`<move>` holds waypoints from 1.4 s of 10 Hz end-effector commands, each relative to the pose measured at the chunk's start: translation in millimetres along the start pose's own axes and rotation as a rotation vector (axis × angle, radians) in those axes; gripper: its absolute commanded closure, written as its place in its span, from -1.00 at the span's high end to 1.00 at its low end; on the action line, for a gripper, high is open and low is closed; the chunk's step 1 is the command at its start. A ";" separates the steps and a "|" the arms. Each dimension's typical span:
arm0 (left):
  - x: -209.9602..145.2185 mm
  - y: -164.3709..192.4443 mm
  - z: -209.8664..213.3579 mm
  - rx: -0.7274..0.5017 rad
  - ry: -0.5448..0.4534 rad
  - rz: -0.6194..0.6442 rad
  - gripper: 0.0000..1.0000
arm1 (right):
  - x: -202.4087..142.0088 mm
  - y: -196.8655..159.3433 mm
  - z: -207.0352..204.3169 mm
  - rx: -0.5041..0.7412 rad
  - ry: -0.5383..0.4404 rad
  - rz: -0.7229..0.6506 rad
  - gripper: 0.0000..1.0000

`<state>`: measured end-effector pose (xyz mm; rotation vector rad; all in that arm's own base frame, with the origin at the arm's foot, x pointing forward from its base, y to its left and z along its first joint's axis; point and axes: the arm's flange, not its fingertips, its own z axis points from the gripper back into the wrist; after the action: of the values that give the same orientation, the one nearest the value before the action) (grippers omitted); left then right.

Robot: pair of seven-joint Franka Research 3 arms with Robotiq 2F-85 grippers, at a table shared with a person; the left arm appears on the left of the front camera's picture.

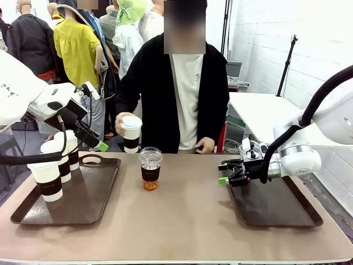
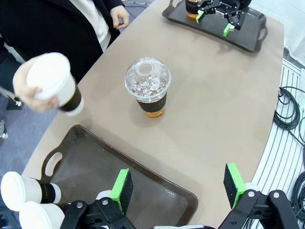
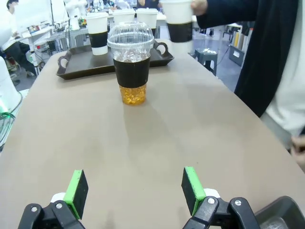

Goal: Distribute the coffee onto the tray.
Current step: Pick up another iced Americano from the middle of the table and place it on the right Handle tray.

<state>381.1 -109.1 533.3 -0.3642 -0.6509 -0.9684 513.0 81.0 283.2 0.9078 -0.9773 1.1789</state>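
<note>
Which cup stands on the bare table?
The clear dome-lidded plastic cup of amber drink; the white paper cups sit on the dark tray or in the person's hand.

You have the tan table (image 1: 182, 221) filling the lower half of the front view. At its far edge, top centre, a person (image 1: 157, 83) stands in a black cardigan over a white top (image 1: 187, 94). In the upper right you'll see a white brick wall (image 1: 270, 27), a slanting black stand (image 1: 287, 63) in front of it and a white side table (image 1: 265, 113) below. In the left wrist view, black cables (image 2: 288, 109) lie coiled at the right edge, past the table.
</note>
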 end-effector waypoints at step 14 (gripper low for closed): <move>-0.5 2.0 -0.4 -0.019 -0.013 -0.003 1.00 | 70.7 -6.1 -113.0 0.070 0.034 -0.072 1.00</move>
<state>381.0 -109.0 533.4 -0.3640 -0.6507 -0.9684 530.8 197.5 315.7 0.9783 -0.8874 1.1940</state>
